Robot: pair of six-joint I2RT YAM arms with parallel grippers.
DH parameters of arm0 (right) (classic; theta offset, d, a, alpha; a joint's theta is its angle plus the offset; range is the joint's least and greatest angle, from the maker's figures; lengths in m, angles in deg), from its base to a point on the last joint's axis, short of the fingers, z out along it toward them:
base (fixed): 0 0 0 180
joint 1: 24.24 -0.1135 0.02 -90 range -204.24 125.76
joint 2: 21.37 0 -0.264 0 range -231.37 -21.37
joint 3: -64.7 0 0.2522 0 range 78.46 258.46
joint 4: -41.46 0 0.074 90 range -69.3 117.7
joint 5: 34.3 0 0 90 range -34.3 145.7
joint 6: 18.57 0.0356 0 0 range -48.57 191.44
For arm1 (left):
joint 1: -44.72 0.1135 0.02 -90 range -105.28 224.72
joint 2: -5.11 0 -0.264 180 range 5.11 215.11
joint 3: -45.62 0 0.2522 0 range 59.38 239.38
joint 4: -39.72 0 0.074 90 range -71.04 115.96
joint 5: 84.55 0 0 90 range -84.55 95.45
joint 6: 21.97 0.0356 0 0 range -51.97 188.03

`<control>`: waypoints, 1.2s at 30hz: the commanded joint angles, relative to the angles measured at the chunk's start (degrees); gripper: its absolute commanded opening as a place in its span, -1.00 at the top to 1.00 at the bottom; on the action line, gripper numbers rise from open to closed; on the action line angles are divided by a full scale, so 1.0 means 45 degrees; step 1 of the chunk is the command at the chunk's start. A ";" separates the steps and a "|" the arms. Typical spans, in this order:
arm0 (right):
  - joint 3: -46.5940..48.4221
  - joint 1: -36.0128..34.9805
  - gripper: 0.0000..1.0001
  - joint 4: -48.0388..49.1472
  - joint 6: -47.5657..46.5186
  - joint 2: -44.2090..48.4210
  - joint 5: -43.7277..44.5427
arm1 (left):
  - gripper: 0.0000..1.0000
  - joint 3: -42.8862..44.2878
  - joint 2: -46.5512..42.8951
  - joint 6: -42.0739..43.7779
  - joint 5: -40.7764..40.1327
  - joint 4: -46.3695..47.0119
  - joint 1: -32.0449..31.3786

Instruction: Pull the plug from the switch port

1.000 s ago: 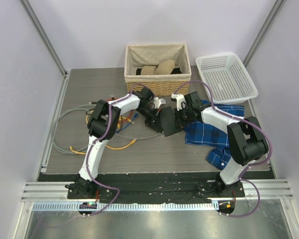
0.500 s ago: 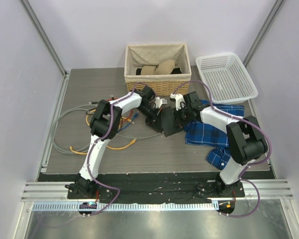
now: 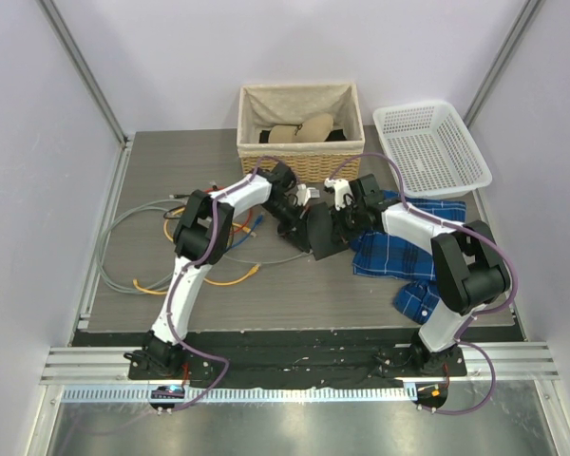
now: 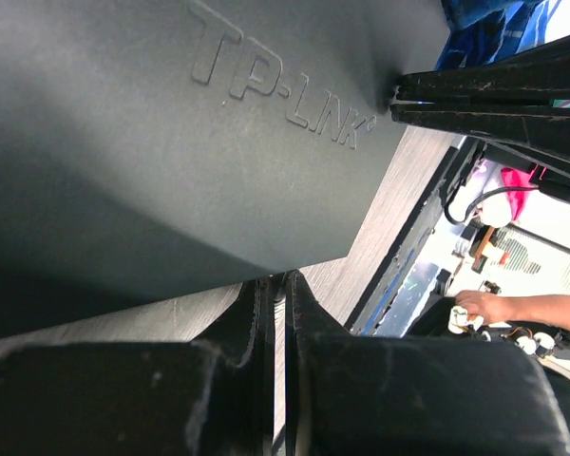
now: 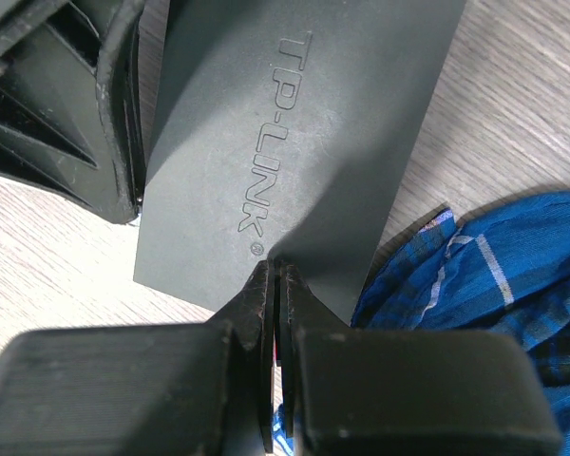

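1. Switch [image 3: 323, 231], a flat black rectangular TP-LINK box, lies mid-table on the grey wood-grain tabletop [image 3: 266, 294], between both grippers and beside a blue plaid cloth [image 3: 399, 252].
2. Left gripper [image 4: 277, 277]: fingers pressed together, the grey cable's plug between them, tips at the switch edge.
3. Right gripper [image 5: 273, 266]: fingers likewise together, tips on the switch's top face, near the adjacent edge.

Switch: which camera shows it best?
Right wrist: the switch shows most of its logo face, lettering readable, three edges clear. Left wrist shows only part of that face, very close. Top view shows it small and dark, no detail.
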 commanded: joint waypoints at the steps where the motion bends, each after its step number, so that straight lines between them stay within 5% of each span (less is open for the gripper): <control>1: -0.0148 -0.0087 0.97 -0.0638 -0.0167 -0.0518 0.0523 | 1.00 -0.0029 0.0308 0.0660 -0.1654 0.0731 0.0235; 7: -0.0324 -0.0087 0.97 -0.0619 -0.0167 -0.0459 0.0524 | 1.00 -0.2394 -0.0435 0.0756 -0.1437 0.1728 -0.0116; 15: 0.0027 -0.0087 0.97 -0.0677 -0.0186 -0.0713 0.0562 | 1.00 0.0260 0.0092 0.2044 -0.1828 -0.0514 0.0312; 23: 0.0183 -0.0087 0.97 -0.0658 -0.0362 -0.0264 0.0757 | 1.00 -0.1340 -0.3493 0.5870 -0.2002 -0.3192 0.2319; 27: 0.0398 -0.0087 0.97 -0.0677 -0.0324 -0.0361 0.0719 | 1.00 -0.0580 -0.4867 0.6809 -0.4088 -0.3292 0.3709; 31: 0.0944 -0.0087 0.98 -0.0755 -0.0226 -0.0750 0.0660 | 1.00 -0.0246 -0.5629 0.7202 -0.8082 -0.2201 0.4453; 32: 0.1216 -0.0087 0.97 -0.0775 -0.0187 -0.0829 0.0641 | 0.88 -0.0440 -0.5746 0.7145 -0.8677 -0.1888 0.4473; 33: 0.1373 -0.0087 0.63 -0.0794 -0.0187 -0.0888 0.0583 | 0.33 -0.0538 -0.5980 0.6951 -0.9167 -0.1363 0.4473; 36: 0.2426 -0.0087 -0.18 -0.1028 -0.0167 -0.1044 0.0601 | -0.36 -0.0325 -0.6545 0.6015 -0.9076 -0.0969 0.4454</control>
